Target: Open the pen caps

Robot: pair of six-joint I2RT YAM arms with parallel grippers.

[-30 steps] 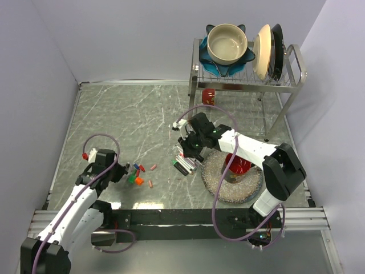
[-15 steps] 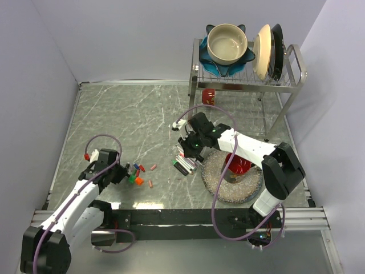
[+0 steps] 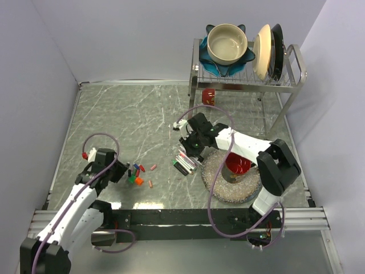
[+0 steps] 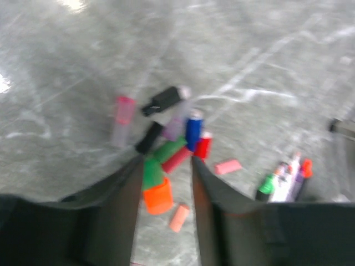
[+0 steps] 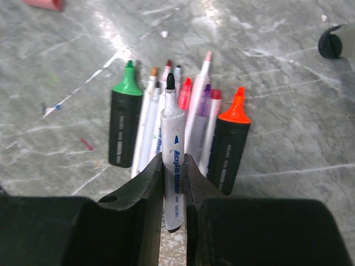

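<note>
One marker [image 5: 172,119] is pinched in the right hand [image 5: 173,163]; left hand [image 4: 165,162] half-open, empty, above twelve-odd pen caps [image 4: 194,128].

Left claw [image 3: 122,172] beside scattered pen caps [image 3: 137,174], right claw [image 3: 191,150] over markers [image 3: 183,165]

You have bright, even overhead light with faint, short shadows. The surface [image 3: 114,114] throws white glare in both wrist views. The left wrist view is smeared, the pen caps [image 4: 194,130] blurred; the right is sharp, lettering on the marker [image 5: 173,155] legible.
</note>
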